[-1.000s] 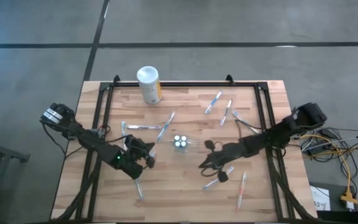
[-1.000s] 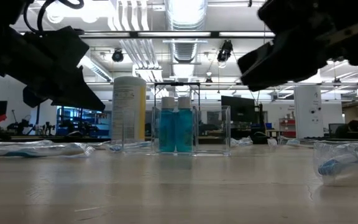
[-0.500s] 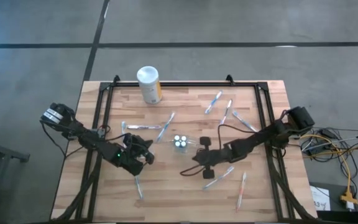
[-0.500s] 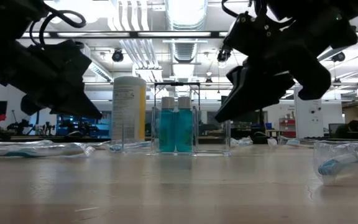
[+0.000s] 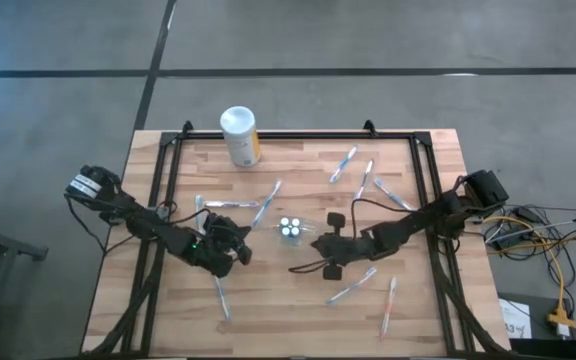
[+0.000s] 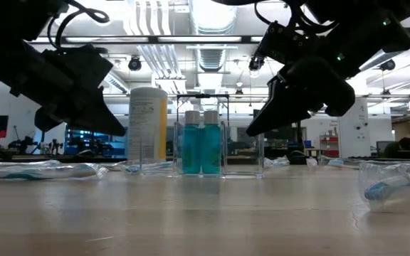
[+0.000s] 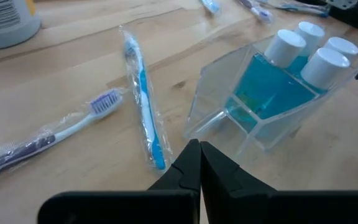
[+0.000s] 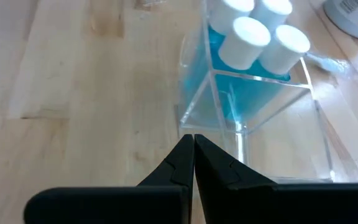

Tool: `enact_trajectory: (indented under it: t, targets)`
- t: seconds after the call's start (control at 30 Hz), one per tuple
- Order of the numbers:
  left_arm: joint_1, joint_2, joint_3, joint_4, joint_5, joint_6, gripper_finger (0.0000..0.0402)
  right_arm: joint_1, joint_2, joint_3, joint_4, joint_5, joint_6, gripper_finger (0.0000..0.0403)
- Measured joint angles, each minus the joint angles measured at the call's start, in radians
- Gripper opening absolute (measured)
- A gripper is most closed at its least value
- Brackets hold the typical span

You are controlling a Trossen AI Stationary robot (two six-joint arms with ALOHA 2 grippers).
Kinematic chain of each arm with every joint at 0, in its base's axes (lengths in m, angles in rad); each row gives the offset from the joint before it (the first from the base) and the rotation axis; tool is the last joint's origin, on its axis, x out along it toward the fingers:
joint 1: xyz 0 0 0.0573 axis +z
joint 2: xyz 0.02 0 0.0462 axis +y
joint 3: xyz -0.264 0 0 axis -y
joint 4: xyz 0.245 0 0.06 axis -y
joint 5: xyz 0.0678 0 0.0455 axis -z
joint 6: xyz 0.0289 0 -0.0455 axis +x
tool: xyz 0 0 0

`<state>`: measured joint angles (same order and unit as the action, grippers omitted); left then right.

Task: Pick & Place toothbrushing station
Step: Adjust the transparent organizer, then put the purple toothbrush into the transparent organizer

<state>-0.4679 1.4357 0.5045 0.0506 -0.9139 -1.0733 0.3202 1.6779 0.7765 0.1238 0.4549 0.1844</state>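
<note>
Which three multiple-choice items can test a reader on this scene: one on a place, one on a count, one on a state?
1. Where do the teal tubes stand?
A. Inside the clear holder
B. On the white canister
C. Off the table

2. How many white caps show on the tubes?
A. One
B. Four
C. Seven

3. How are the fingers of the left gripper?
A. Wide open
B. Shut on a toothbrush
C. Shut, holding nothing

Answers: 1 A, the clear walls surround them; 2 B, the right wrist view shows four; 3 C, the fingertips meet with nothing between.

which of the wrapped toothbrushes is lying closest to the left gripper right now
The blue one just off the left gripper's fingertips in the overhead view: the toothbrush lying next to the clear holder. The others lie beyond the gripper or across the table.
</note>
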Motion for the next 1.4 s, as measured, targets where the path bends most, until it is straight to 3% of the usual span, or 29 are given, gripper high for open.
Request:
enact_trajectory:
  t: [0.7, 0.9, 1.0, 1.13, 1.23, 1.4]
  targets:
    - [0.017, 0.0, 0.0, 0.028, 0.035, 0.055, 0.0004, -0.032, -0.001, -0.02, -0.024, 0.044, 0.073, 0.0008]
    - [0.017, -0.028, 0.013, -0.008, 0.086, 0.237, 0.0006, -0.025, -0.034, -0.022, -0.1, 0.01, 0.071, 0.0008]
    - [0.026, -0.094, 0.059, -0.124, 0.19, 0.346, 0.0006, 0.002, -0.09, -0.023, -0.121, -0.011, 0.07, 0.0008]
    - [0.114, -0.162, 0.192, -0.542, 0.425, 0.364, 0.0006, 0.054, -0.166, -0.046, -0.118, -0.006, 0.004, 0.0008]
    - [0.202, -0.166, 0.269, -0.81, 0.469, 0.369, 0.0006, 0.085, -0.222, -0.079, -0.111, 0.013, -0.008, 0.0008]
    - [0.343, -0.165, 0.324, -0.914, 0.603, 0.533, 0.0017, 0.117, -0.318, -0.162, -0.058, 0.024, -0.007, 0.0008]
